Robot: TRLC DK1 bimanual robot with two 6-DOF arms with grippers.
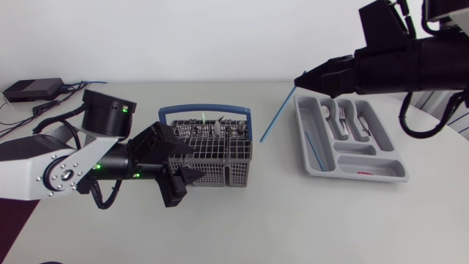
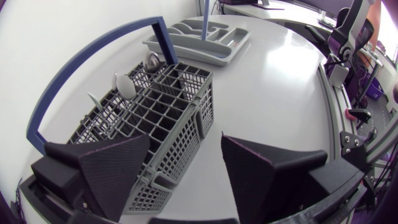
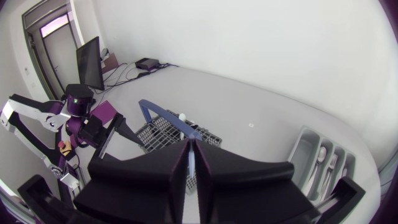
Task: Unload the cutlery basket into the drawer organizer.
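The grey cutlery basket (image 1: 220,158) with a blue handle (image 1: 205,109) stands mid-table, with several pieces of cutlery (image 2: 124,84) upright along its far side. My left gripper (image 1: 196,164) is open at the basket's left end, one finger (image 2: 115,168) over the basket's corner and the other finger (image 2: 267,168) outside it. My right gripper (image 1: 299,79) hangs in the air between basket and grey drawer organizer (image 1: 388,174). It is shut on a thin blue straw (image 1: 277,111) that slants down toward the basket. In the right wrist view the straw (image 3: 191,163) sits pinched between the fingers.
The organizer (image 3: 303,140) holds several pieces of cutlery (image 1: 350,121) in its long slots, another blue straw (image 1: 316,149) in the leftmost slot and a small red item (image 1: 364,173) in the front one. A black box (image 1: 33,89) with cables lies at the table's far left.
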